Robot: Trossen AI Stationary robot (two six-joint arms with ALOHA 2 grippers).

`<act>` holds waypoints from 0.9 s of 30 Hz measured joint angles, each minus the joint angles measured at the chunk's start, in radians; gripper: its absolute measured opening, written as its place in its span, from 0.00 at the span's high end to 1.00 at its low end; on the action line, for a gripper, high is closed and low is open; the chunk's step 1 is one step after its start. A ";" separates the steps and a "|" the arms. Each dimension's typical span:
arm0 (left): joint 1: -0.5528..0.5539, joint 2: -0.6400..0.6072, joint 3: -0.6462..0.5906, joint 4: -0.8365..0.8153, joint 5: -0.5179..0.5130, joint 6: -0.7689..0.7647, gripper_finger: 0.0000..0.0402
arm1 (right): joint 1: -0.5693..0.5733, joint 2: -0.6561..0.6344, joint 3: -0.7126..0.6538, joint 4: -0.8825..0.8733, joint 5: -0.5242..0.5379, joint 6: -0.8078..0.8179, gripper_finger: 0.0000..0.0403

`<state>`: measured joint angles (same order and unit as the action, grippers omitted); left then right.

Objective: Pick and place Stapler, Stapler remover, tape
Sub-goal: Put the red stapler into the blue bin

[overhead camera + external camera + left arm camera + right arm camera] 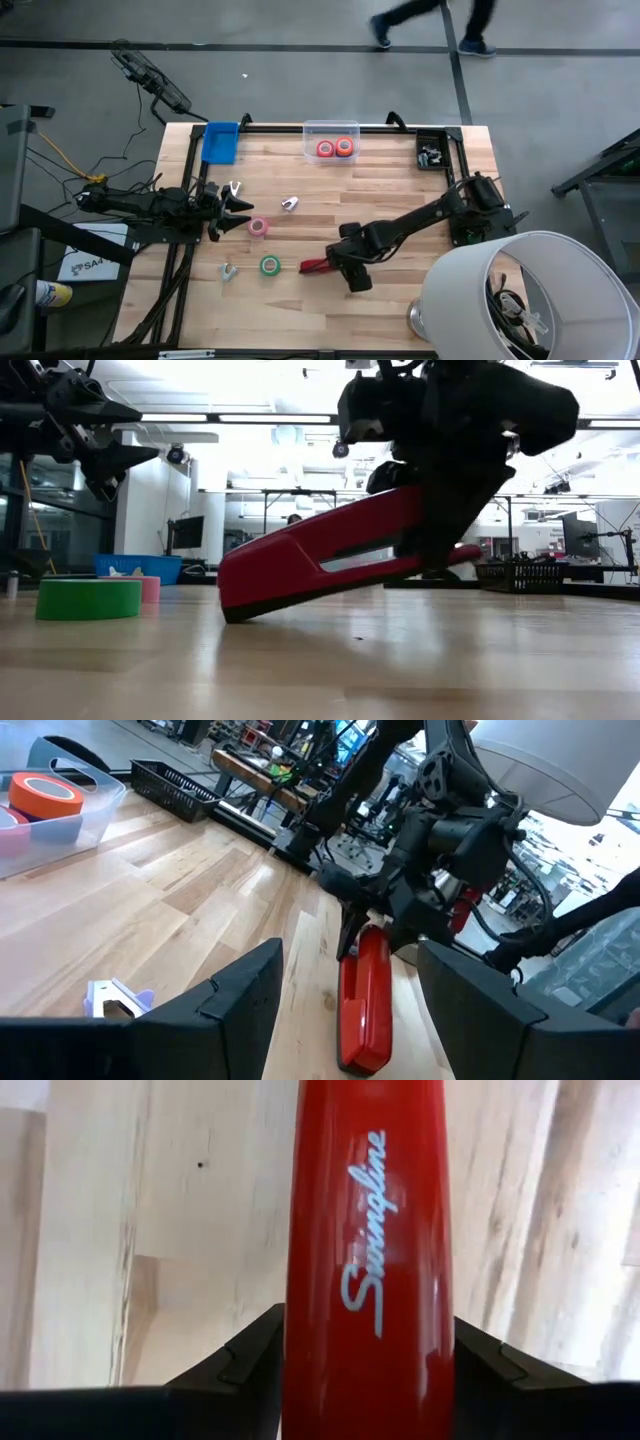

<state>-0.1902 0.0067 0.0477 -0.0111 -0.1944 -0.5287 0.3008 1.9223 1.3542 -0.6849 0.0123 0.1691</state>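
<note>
The red stapler (318,265) lies lengthwise along the near middle of the table, with my right gripper (347,262) shut on its right-hand end. In the low view the stapler (300,560) is tilted. A green tape roll (270,265) and a pink one (258,227) lie flat to its left. Silvery staple removers (291,203) (229,270) rest on the wood. My left gripper (245,207) waits open at the table's left, level, with nothing between its fingers. My right gripper pinches the stapler's two long sides (300,1350) between its two fingers, near the end toward the table's right. The fingers (250,1365) come steeply from above and lie across it. That end is raised; the stapler's other end (235,610) rests on the table.
A clear box (331,131) with red and orange tape rolls stands at the far middle, a blue bin (220,142) far left, a black basket (432,150) far right. A large white shade (520,295) overhangs the near right corner. Bare wood lies between.
</note>
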 joint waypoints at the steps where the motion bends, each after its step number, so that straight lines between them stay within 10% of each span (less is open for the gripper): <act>1: 0.000 0.000 0.000 0.000 0.000 0.000 0.43 | -0.004 -0.007 0.000 -0.003 -0.001 0.000 0.55; 27: 0.000 0.000 0.000 0.005 -0.084 0.000 0.43 | -0.058 -0.050 -0.001 -0.005 0.000 -0.021 0.55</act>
<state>-0.1902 0.0071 0.0479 -0.0062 -0.2779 -0.5285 0.2424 1.8725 1.3533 -0.6899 0.0124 0.1478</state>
